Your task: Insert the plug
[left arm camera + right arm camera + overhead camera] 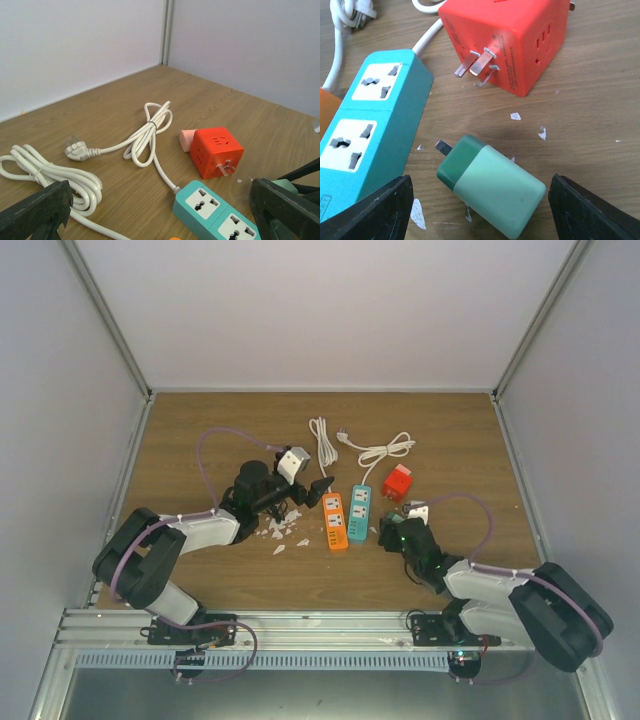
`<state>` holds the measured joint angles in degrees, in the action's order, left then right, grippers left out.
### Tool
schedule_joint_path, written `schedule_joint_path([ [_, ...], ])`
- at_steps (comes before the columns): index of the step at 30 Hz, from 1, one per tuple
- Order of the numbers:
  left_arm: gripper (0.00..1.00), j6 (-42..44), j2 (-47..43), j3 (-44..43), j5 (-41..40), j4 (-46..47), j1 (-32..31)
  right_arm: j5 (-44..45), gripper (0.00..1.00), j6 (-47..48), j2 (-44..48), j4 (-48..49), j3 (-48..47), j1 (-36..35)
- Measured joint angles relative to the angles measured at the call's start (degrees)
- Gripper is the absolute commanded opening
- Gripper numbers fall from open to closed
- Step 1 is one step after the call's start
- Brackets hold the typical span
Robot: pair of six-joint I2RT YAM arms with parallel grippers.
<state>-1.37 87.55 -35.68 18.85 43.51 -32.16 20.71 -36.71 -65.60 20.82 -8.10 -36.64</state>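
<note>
A two-tone green plug adapter (490, 192) lies on its side on the wooden table, its prong pointing at the teal power strip (365, 125). My right gripper (480, 212) is open, with one finger on each side of the plug and neither touching it. In the top view the right gripper (392, 532) sits just right of the teal strip (359, 513). My left gripper (160, 215) is open and empty, well above the table and facing the teal strip (215, 210). In the top view the left gripper (305, 495) is left of the orange strip (335, 520).
A red cube adapter (397, 482) with bare prongs lies just beyond the green plug, and shows in the right wrist view too (505, 40). Coiled white cords (375, 450) and a white plug (77, 150) lie at the back. White scraps (283, 530) litter the table near the left gripper.
</note>
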Motion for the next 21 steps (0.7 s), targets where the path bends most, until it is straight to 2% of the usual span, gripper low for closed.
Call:
schedule_joint_path([
  [2,0.99,-0.13,0.00,0.00,-0.31,0.00,0.00,-0.15,0.66,0.50,-0.79,0.98,-0.04,0.00],
  [8,0.99,-0.13,0.00,0.00,-0.98,0.00,0.00,-1.90,0.60,1.27,-3.23,4.17,-0.24,-0.07],
  [13,0.99,-0.13,0.00,0.00,-2.40,0.00,0.00,-2.99,0.49,1.31,-4.59,5.66,-0.50,-1.55],
  [19,0.99,-0.15,0.00,0.00,-4.83,-0.02,0.00,-4.00,0.48,1.38,-4.52,6.25,-1.73,-5.16],
  [21,0.99,-0.15,0.00,0.00,-5.44,-0.07,0.00,-4.37,0.55,1.53,-3.96,6.27,-1.97,-5.62],
])
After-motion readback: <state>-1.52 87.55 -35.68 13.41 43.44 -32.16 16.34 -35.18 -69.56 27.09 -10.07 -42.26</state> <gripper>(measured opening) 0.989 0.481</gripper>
